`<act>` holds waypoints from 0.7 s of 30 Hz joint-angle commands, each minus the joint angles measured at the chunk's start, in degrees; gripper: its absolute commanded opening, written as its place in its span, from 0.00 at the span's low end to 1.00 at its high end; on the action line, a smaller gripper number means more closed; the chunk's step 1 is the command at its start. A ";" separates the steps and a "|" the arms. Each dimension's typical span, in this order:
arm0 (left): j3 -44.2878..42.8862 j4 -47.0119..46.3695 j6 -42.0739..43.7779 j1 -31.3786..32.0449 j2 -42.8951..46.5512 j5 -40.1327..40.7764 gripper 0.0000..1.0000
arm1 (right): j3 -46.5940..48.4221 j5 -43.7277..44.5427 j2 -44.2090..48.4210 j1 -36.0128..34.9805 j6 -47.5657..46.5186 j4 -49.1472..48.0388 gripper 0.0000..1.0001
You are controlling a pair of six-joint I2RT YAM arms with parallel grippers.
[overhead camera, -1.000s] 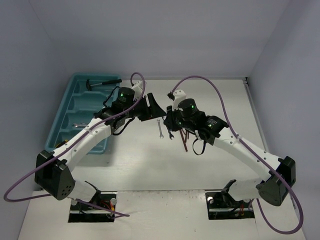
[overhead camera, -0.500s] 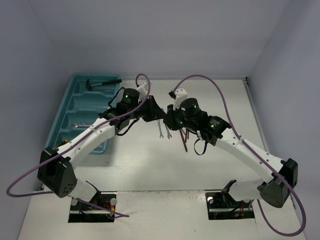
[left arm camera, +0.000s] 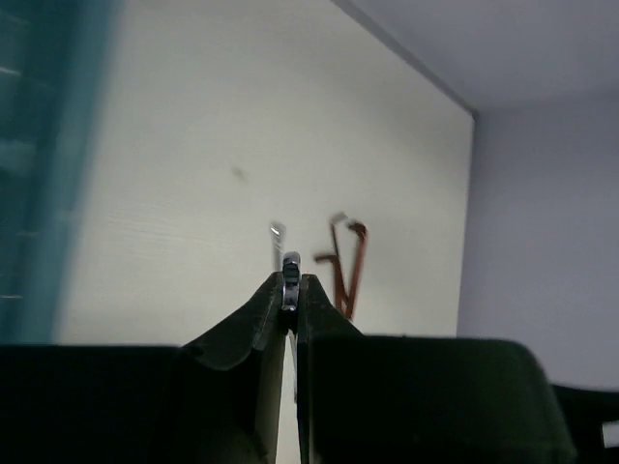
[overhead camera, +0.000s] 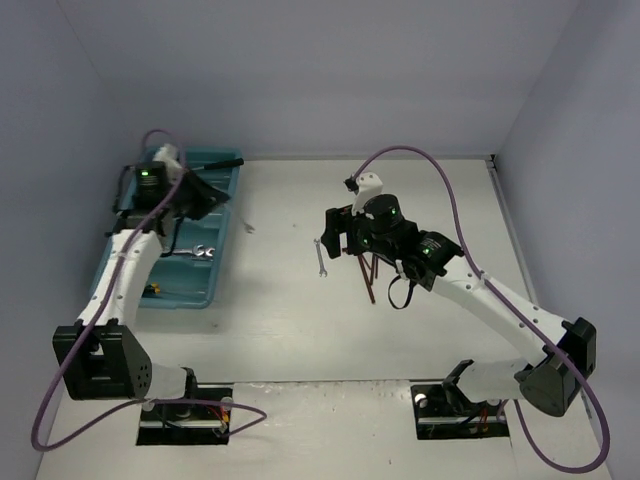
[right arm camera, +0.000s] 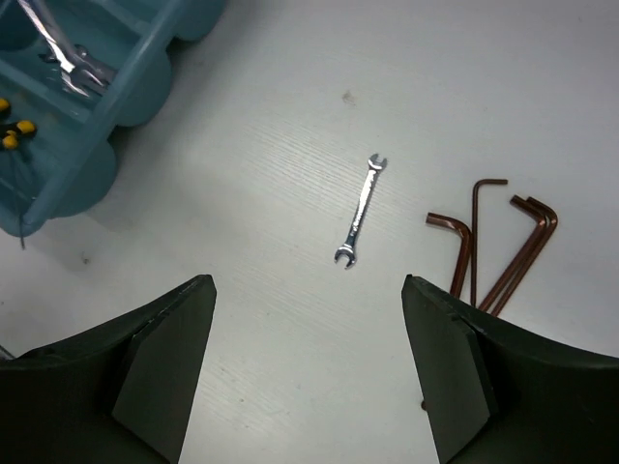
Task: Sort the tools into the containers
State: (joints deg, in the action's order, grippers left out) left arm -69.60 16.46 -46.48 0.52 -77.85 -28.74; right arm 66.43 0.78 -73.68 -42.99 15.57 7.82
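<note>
My left gripper (overhead camera: 208,202) hangs over the teal tray (overhead camera: 128,262), whose compartments are the containers. Its jaws are shut on a thin silver wrench (left arm camera: 290,266), of which only the tip shows between the left gripper's (left arm camera: 291,280) fingertips. Another silver wrench (overhead camera: 321,258) lies on the table, seen in the right wrist view as the wrench (right arm camera: 361,210). To its right lie several reddish-brown tools (right arm camera: 495,249). My right gripper (right arm camera: 306,295) hovers open above the table just short of that wrench, with nothing between its fingers.
In the tray (right arm camera: 114,85) lie silver wrenches (overhead camera: 200,250), yellow-and-black screwdrivers (right arm camera: 10,131) and, at the far end, a black-handled hammer (overhead camera: 222,161). White walls close the table at the back and on both sides.
My left arm has swung left from the table's middle to above the tray, its jaws now shut on a wrench. My right gripper has opened. One wrench still lies on the table.
</note>
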 commanded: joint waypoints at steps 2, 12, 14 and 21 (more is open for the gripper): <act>-0.42 6.90 4.68 -17.03 0.39 -1.76 0.04 | -2.54 4.29 0.54 0.92 1.18 -1.96 0.76; -4.43 12.58 7.43 -24.15 -9.62 5.71 0.34 | 0.93 7.46 -11.16 0.98 5.03 0.32 0.73; -5.86 13.62 7.74 -24.41 -10.48 6.42 0.37 | 2.27 7.75 -13.65 0.96 5.54 0.65 0.72; -7.53 16.58 9.50 -23.56 -6.61 9.67 0.45 | 5.49 8.36 -21.11 0.98 7.20 1.13 0.65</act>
State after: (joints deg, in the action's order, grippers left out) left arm -72.77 31.71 -39.41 -23.36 -89.61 -21.92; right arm 67.77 6.75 -93.09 -42.09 21.03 9.81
